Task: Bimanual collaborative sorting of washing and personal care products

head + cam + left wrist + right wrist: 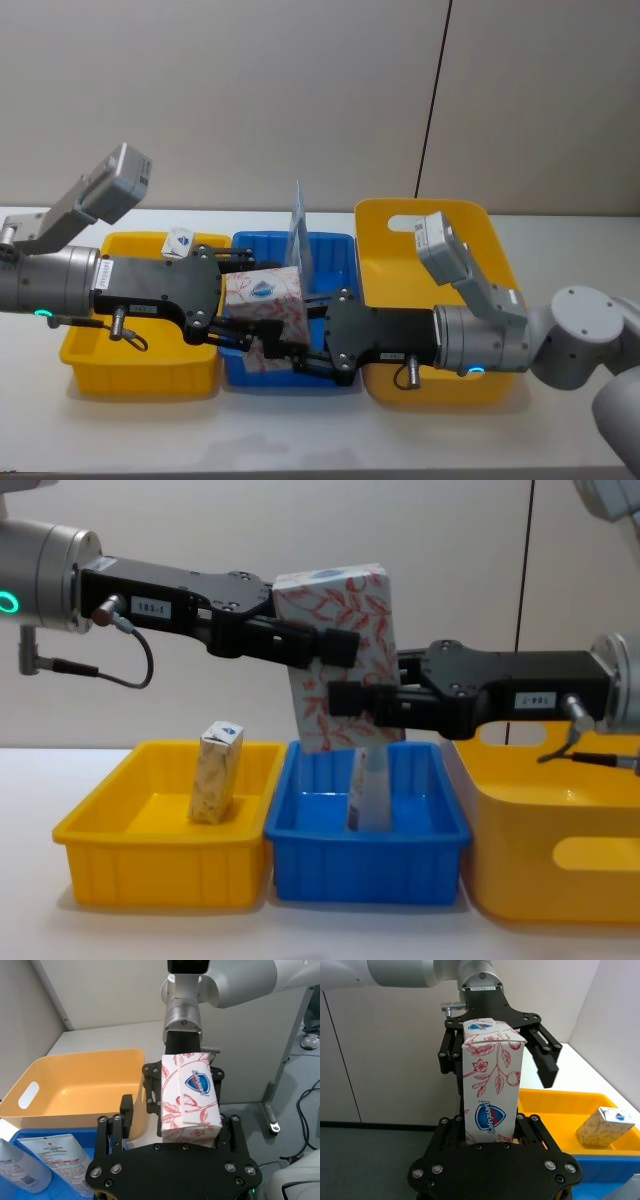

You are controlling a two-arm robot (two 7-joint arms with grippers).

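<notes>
Step in hand: you are mid-handover; both arms meet on one floral carton (340, 600), held slightly tilted in the air above the blue bin (370, 865) and clear of it
Holding side: the right gripper (350, 698) reaches in from the right of the blue bin; its fingers (150, 1092) are closed against the carton's lower end and carry it
Giving side: the left gripper (496, 1052) reaches in from the left of the blue bin; its fingers (547, 1057) are spread around the carton's upper end, one plainly apart from it; it has hold of nothing
Sorting clue: a second carton (217, 775) stands in the yellow bin (160, 865) just left of the blue bin; but the held one is passing to the right arm, so I judge it belongs in the large yellow basket
Next move: keep your right fingers closed squarely on the lower end; draw the left away only while that grip is firm; otherwise the carton may drop onto the pouch (368, 790) standing in the blue bin beneath it
Other container: a large yellow basket (550, 880) sits just right of the blue bin on the tabletop
Writing: the carton bears a blue shield badge with white script that looks like "Safeguard"; a small tag on the left arm reads roughly "183-1"; the pouch print is too small to read
</notes>
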